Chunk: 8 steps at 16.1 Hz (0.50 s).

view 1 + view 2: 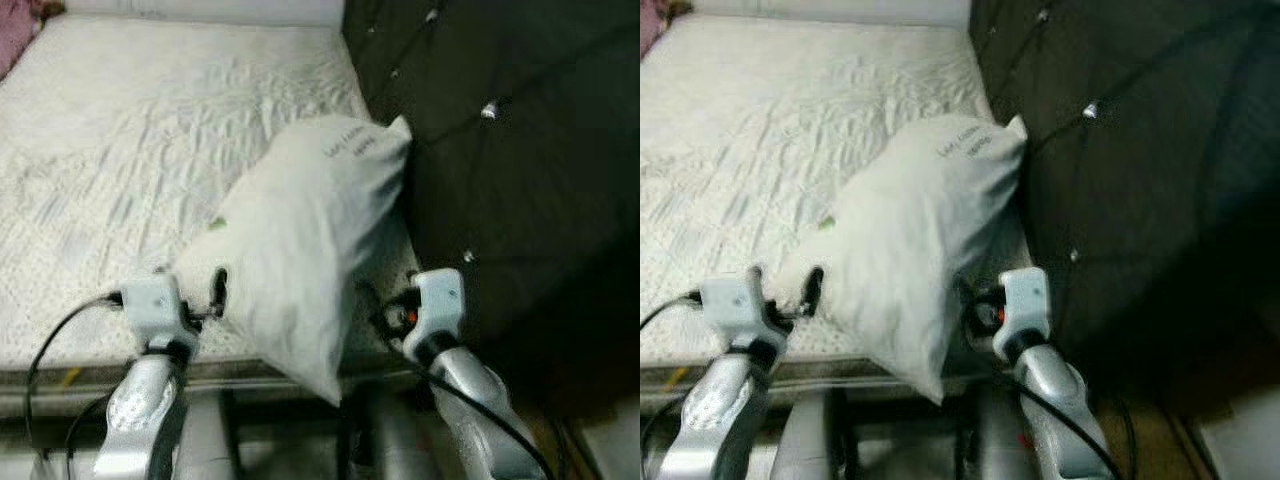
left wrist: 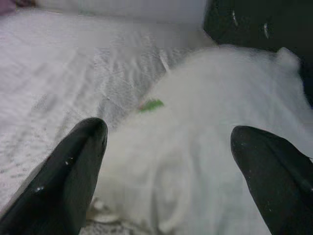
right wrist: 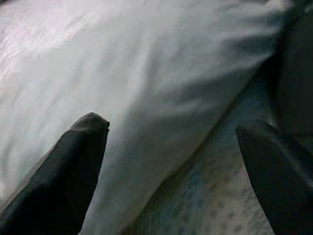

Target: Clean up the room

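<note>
Pillow (image 1: 300,250) first: you can see it lying on its broad side at the near right corner of the mattress (image 1: 120,150), tilted so its upper corner leans against the dark tufted headboard (image 1: 520,150) while its lower corner hangs past the bed's near edge. It sits between your two arms. The left gripper (image 2: 168,166) is just beside its left flank, and from the left wrist view both black fingers (image 2: 73,176) are spread wide with the pillow's bulging side between them, not clamped. The right gripper (image 3: 171,171) is at the pillow's right side, low in the narrow gap toward the headboard; its jaws are also spread apart, with the pillow's underside sloping between them and a strip of mattress below. You cannot tell from these views whether either fingertip actually touches the fabric.

The pillow is plump and soft, in a smooth off-white case with gentle creases, a few lines of small dark print near its upper corner and a small green tag (image 1: 217,223) on its left seam. The mattress cover is pale, quilted and wrinkled, with a fine dotted texture along the near edge. The headboard is deep black, padded, with shiny buttons (image 1: 489,110) at the tufts. A scrap of pink cloth (image 1: 18,40) lies at the far left corner of the bed. Black cables (image 1: 50,345) loop off both silver wrists.
</note>
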Available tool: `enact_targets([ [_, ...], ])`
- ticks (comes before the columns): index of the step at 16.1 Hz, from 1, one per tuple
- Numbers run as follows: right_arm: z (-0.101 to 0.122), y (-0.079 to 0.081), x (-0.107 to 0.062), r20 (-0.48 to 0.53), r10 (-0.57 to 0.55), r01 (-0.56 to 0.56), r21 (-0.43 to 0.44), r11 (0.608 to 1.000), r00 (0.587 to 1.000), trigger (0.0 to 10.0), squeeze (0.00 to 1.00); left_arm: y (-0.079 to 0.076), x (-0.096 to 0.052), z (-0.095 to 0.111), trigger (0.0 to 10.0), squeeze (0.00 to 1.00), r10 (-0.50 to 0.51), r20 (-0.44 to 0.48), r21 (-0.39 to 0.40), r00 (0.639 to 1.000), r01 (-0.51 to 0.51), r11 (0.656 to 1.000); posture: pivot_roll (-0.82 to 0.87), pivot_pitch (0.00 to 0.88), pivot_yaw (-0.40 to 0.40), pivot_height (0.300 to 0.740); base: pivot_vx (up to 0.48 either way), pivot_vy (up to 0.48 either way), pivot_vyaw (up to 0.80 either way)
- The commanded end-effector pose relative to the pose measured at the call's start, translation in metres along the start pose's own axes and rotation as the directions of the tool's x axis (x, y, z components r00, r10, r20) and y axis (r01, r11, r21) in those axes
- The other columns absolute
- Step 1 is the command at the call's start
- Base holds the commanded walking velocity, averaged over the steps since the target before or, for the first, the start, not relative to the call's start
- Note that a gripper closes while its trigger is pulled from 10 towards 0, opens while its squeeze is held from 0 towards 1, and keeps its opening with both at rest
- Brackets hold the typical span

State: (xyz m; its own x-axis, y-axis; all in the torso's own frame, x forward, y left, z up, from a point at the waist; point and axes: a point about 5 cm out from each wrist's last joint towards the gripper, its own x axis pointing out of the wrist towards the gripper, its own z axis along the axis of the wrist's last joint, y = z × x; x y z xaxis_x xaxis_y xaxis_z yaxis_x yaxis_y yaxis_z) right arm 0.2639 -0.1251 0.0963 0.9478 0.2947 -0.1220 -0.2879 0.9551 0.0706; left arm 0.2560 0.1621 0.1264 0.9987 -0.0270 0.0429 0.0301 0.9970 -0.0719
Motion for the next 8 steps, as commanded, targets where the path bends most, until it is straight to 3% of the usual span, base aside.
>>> enact_targets([
  [1, 0.0038, 0.0032, 0.0052, 0.007, 0.028, -0.028, -0.012, 1.000, 1.000, 10.0, 0.00, 0.0059, -0.0071, -0.0108, 10.0, 0.00, 0.029, -0.046, 0.004, 0.999, -0.029, 1.000, -0.07, 0.205, -0.069, 0.600, 0.000, 0.000, 0.00],
  [8, 0.0025, 0.0016, 0.0057, 0.003, 0.033, -0.033, -0.015, 0.999, 0.999, 10.0, 0.00, 0.0043, -0.0043, -0.0125, 10.0, 0.00, 0.034, -0.046, -0.002, 0.998, -0.034, 0.999, -0.08, 0.206, -0.068, 0.600, 0.000, 0.000, 0.00],
])
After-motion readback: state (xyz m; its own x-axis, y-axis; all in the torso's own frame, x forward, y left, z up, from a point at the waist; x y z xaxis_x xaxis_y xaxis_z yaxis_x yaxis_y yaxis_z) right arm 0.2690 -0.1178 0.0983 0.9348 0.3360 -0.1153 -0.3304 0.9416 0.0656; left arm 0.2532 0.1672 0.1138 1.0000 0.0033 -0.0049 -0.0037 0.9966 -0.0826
